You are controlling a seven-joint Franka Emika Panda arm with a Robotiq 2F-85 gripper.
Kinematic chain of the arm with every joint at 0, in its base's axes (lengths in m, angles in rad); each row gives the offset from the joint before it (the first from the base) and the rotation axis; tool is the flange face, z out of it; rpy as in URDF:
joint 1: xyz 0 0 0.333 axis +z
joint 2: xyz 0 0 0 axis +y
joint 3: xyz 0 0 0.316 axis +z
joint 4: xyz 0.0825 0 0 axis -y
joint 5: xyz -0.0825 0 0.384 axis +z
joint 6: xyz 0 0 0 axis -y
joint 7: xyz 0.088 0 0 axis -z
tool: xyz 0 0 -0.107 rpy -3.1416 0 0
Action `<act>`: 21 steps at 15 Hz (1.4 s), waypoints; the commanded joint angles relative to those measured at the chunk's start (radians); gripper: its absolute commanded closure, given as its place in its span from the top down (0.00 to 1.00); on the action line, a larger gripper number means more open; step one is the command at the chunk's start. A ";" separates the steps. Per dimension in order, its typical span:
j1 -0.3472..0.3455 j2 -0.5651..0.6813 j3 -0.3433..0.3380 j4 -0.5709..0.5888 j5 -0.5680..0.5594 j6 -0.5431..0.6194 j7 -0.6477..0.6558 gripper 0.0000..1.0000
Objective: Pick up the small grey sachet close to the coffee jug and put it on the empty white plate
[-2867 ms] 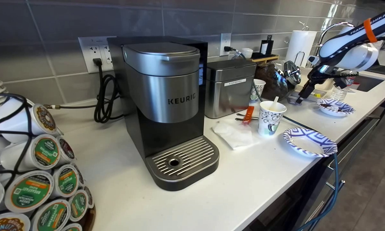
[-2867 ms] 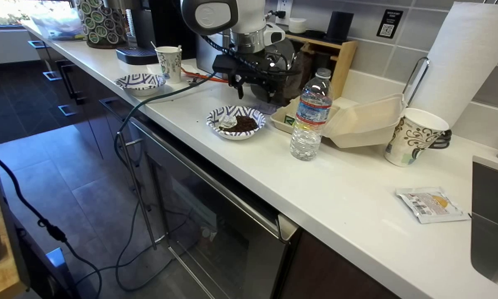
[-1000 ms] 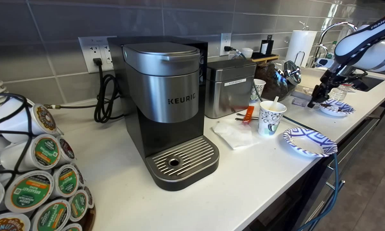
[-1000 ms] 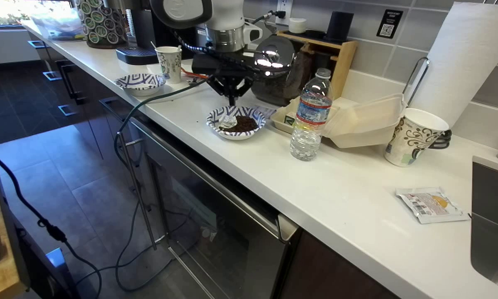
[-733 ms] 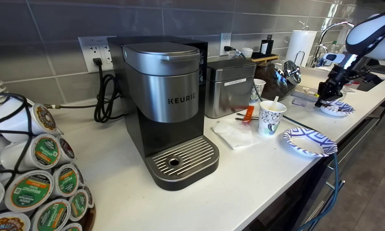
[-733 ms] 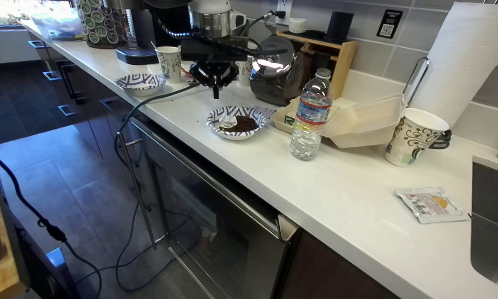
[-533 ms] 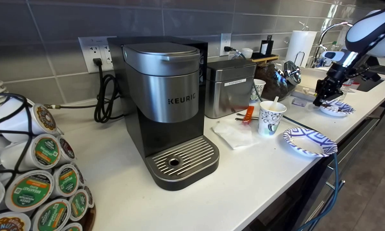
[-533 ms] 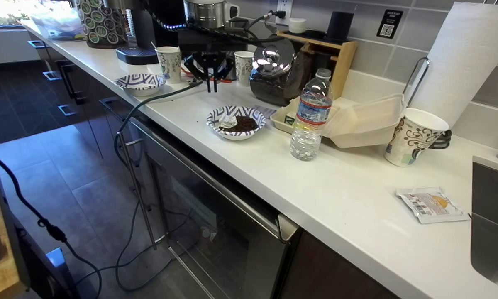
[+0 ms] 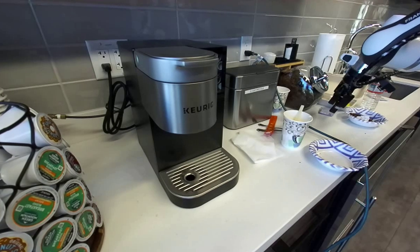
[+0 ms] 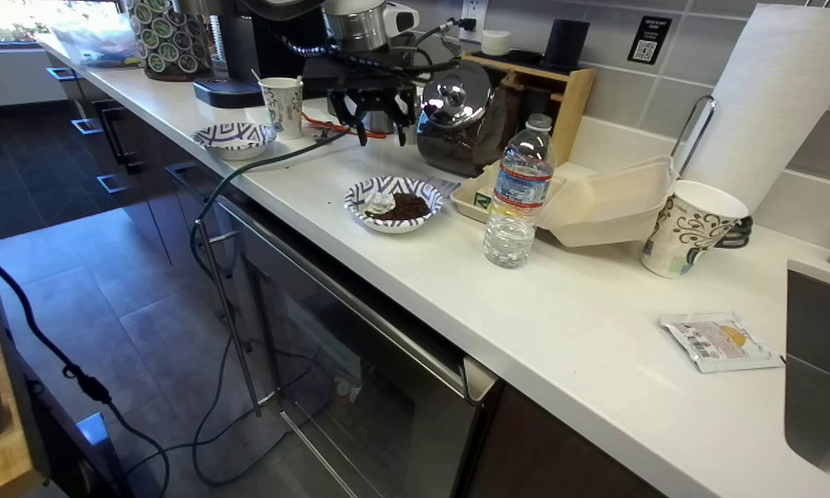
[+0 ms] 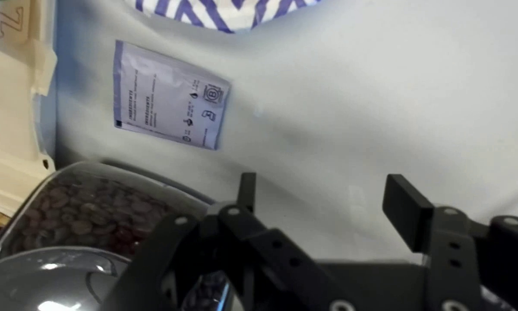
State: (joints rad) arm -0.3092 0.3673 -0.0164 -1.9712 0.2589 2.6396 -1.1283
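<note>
The small grey-lilac sachet [image 11: 168, 97] lies flat on the counter beside the coffee jug, a tilted glass jar of beans [image 11: 86, 211], in the wrist view. The sachet also shows in the exterior views [image 9: 325, 111] [image 10: 444, 185], partly hidden by a plate in the latter. My gripper [image 11: 321, 190] is open, with nothing between its fingers. It hovers above the counter near the jar, and the sachet is ahead and to the left of its fingers in the wrist view. The empty plate [image 9: 336, 157], white with a blue-patterned rim, stands near the counter edge; it shows in the exterior views.
A patterned plate [image 10: 361, 197] holding dark grounds stands close to the sachet. A water bottle [image 10: 515, 200] and an open takeout box [image 10: 605, 207] stand beyond it. A paper cup [image 9: 295, 129] stands by the empty plate. A cable [image 10: 270, 160] crosses the counter.
My gripper was open near the sachet, then its fingers were together as it moved away. They have since spread wide, and the gripper has swung back toward the jar. The sachet still lies on the counter.
</note>
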 commanded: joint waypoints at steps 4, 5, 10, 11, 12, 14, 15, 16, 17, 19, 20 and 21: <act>0.001 0.119 -0.037 0.149 -0.063 -0.035 0.222 1.00; 0.005 0.138 -0.043 0.169 -0.082 -0.035 0.245 1.00; -0.002 0.231 -0.043 0.280 -0.160 -0.045 0.322 1.00; -0.005 0.246 -0.040 0.299 -0.166 -0.045 0.340 1.00; -0.007 0.265 -0.037 0.322 -0.172 -0.055 0.354 1.00; -0.010 0.294 -0.035 0.358 -0.183 -0.067 0.379 0.93; -0.011 0.308 -0.036 0.375 -0.189 -0.073 0.391 0.90; -0.010 0.317 -0.039 0.388 -0.197 -0.083 0.406 0.85; -0.010 0.326 -0.041 0.402 -0.203 -0.093 0.424 0.83; -0.016 0.344 -0.038 0.424 -0.208 -0.108 0.439 0.76; -0.015 0.353 -0.040 0.435 -0.213 -0.116 0.452 0.66; -0.015 0.361 -0.042 0.445 -0.218 -0.126 0.462 0.56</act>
State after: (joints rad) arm -0.3181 0.6860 -0.0579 -1.5867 0.0767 2.5636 -0.7207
